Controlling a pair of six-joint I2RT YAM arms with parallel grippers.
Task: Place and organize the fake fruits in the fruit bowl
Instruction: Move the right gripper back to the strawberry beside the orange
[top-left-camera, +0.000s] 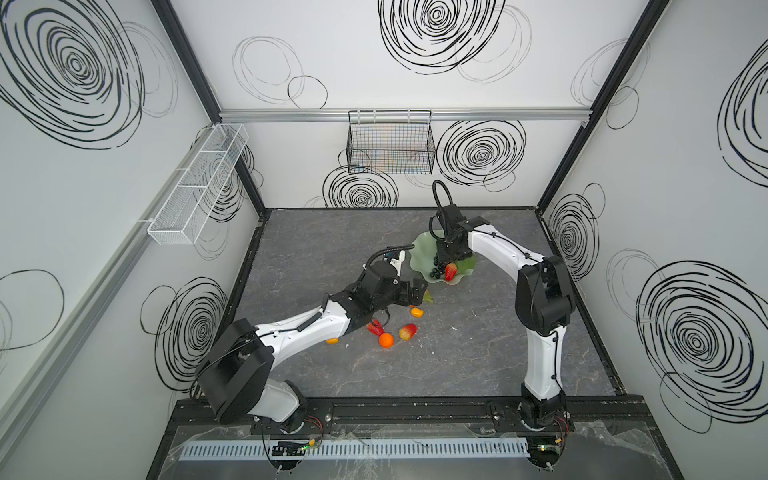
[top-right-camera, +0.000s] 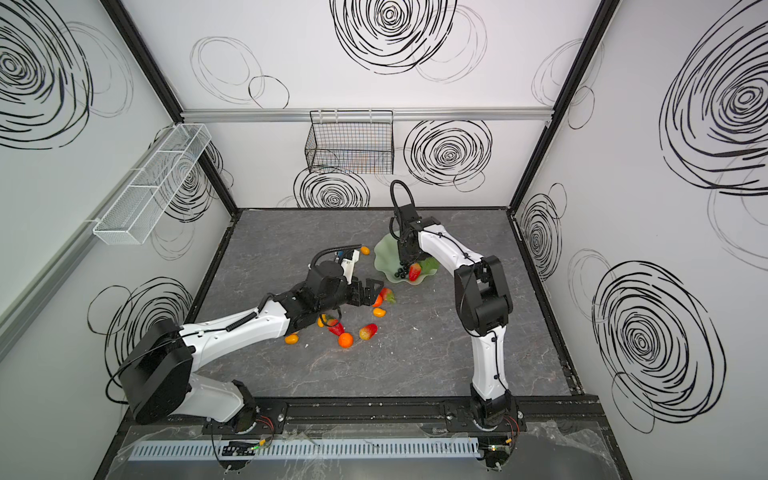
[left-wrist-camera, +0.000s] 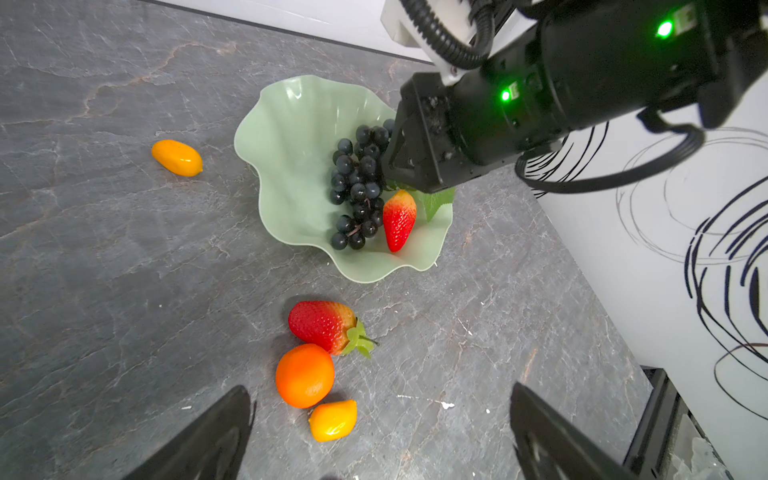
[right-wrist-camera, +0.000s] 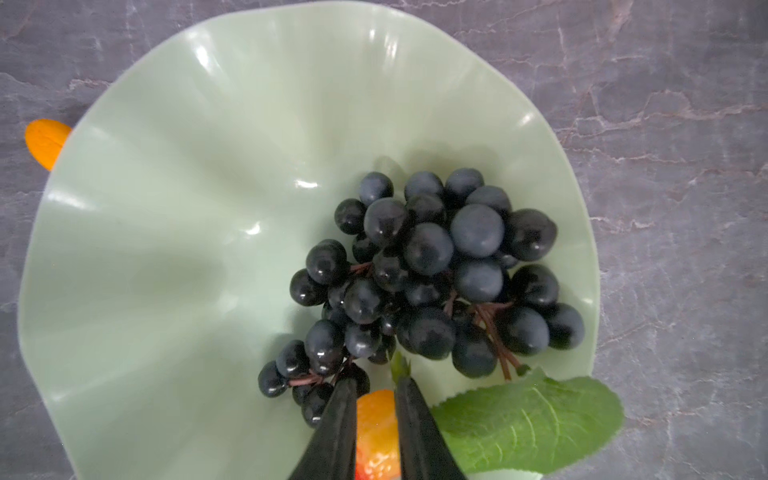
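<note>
In the left wrist view, a tangerine (left-wrist-camera: 304, 375) is seen at lower centre-left, between the fingers of the wide-open, empty left gripper (left-wrist-camera: 380, 390), nearer the finger at lower left, with a kumquat (left-wrist-camera: 333, 420) just beside it. Up and rightward, the fruit bowl (left-wrist-camera: 286, 124) holds a grape bunch (left-wrist-camera: 357, 187) and a strawberry (left-wrist-camera: 399, 220), over which the right gripper (left-wrist-camera: 409, 185) is held narrowly parted, clamping nothing.

High stereo pair, wrist close-ups sharing bowl (left-wrist-camera: 291, 137)
</note>
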